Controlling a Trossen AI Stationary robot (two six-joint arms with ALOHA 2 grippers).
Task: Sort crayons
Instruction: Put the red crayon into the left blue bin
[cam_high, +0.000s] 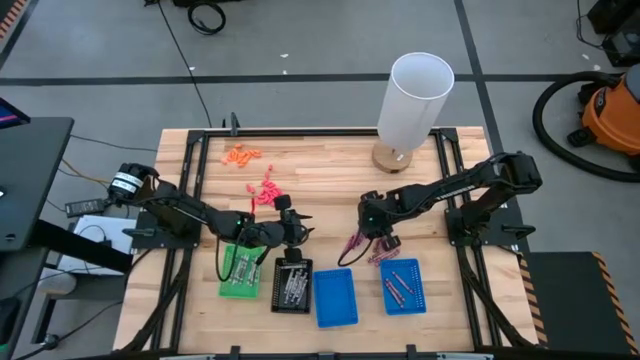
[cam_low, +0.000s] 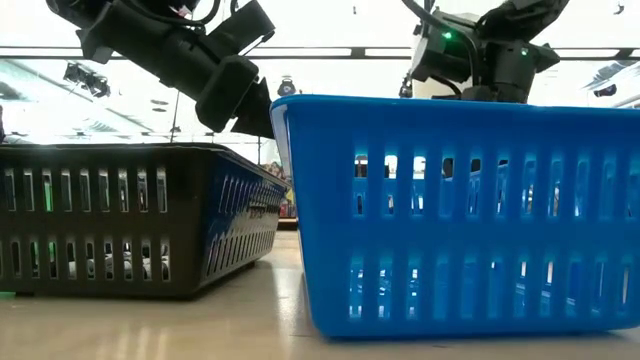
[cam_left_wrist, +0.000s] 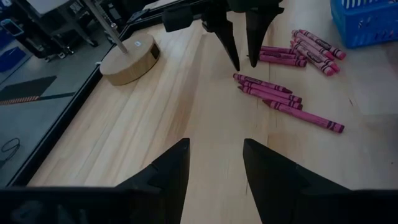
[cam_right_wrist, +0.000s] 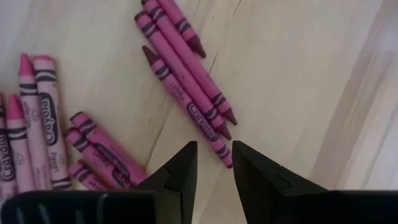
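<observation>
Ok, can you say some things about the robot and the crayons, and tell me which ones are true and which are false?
1. The right gripper hangs over pink crayons on the table. True.
2. The right gripper holds a crayon. False: its fingers are open and empty.
3. There are two blue trays. True.
4. The white tube lies flat. False: it stands upright.
5. The left gripper is open. True.

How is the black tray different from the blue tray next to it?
The black tray is dark and has crayons lying in it; the blue tray beside it is bright blue and looks empty from above. The left gripper hangs near the black tray, not the blue one. Both are small rectangular trays with slotted walls, on the wooden table.
</observation>
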